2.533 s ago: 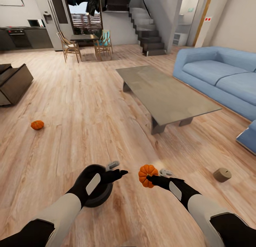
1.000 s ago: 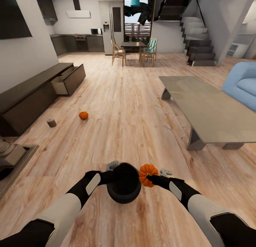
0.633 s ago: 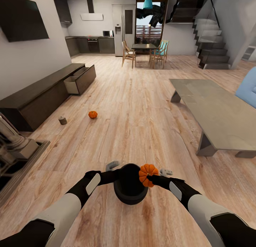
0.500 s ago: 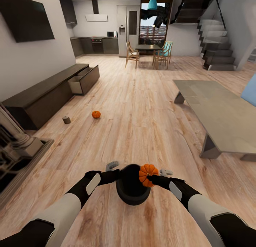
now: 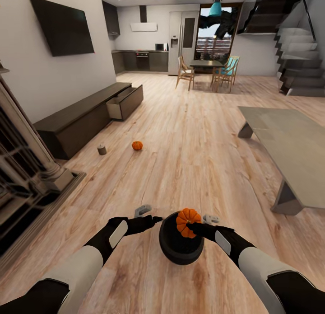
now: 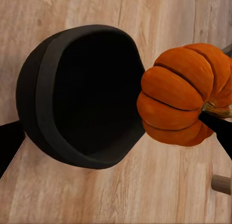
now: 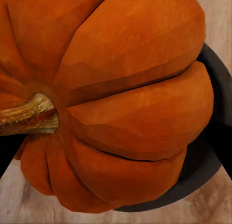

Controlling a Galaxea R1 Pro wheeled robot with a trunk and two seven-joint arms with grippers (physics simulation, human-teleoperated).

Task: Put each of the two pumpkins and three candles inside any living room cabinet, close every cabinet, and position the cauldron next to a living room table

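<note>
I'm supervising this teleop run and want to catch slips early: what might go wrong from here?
The right gripper holds the ribbed orange pumpkin only at one edge near its stem, so it may slip while driving. It hangs over the glossy black cauldron and might drop inside. The other small orange pumpkin and the stubby grey-brown candle lie on the floor towards the dark cabinet's open drawer, where the base might knock them.

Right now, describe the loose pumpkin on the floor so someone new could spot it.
Start at the long dark cabinet along the left wall, one drawer open. On the wood floor in front of it lie two small things side by side: a grey-brown candle and, toward the coffee table, the pumpkin on the floor. It is bright orange and ribbed; the candle is a dull cylinder.
</note>
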